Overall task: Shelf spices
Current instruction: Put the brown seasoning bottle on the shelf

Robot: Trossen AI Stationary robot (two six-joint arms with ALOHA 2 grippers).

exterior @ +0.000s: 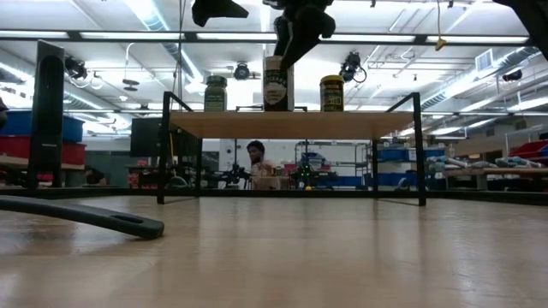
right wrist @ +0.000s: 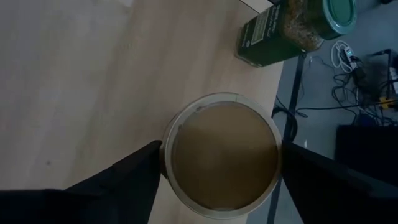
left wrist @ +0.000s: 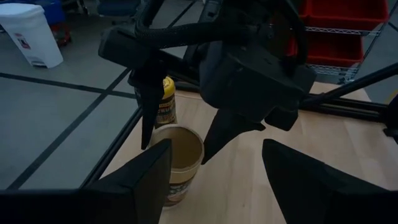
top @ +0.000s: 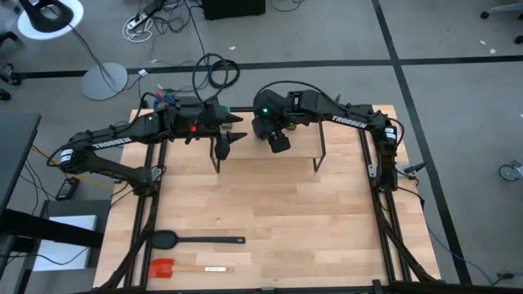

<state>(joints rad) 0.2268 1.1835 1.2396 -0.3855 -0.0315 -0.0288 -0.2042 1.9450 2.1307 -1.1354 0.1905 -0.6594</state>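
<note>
1. A workshop with a grey floor, loose cables and red bins on racks surrounds the wooden tabletop (top: pixel 270 212); in the low view a person (exterior: pixel 255 162) sits far behind it.
2. The shelf (exterior: pixel 291 125), a light-wood board on thin black legs, stands at the far side of the tabletop, between the two arms.
3. The right arm reaches over the shelf from the right, and the right gripper (right wrist: pixel 217 171) hangs at a slant over the middle jar, its fingers spread on either side of the rim (just beside it, though I cannot tell whether they touch).
4. The left arm comes in from the left, and the left gripper (top: pixel 222 147) hovers by the shelf's left end, fingers apart and holding nothing.
5. A black spoon (top: pixel 196 240) and a red spatula (top: pixel 184 268) lie near the front left edge of the tabletop, well apart from the shelf.
6. All three spice jars stand upright in a row on the shelf: the green-lidded jar (exterior: pixel 215 93) to the left, the tan-topped jar (exterior: pixel 277 84) in the middle, and the yellow-lidded jar (exterior: pixel 331 92) to the right in the low view.
</note>
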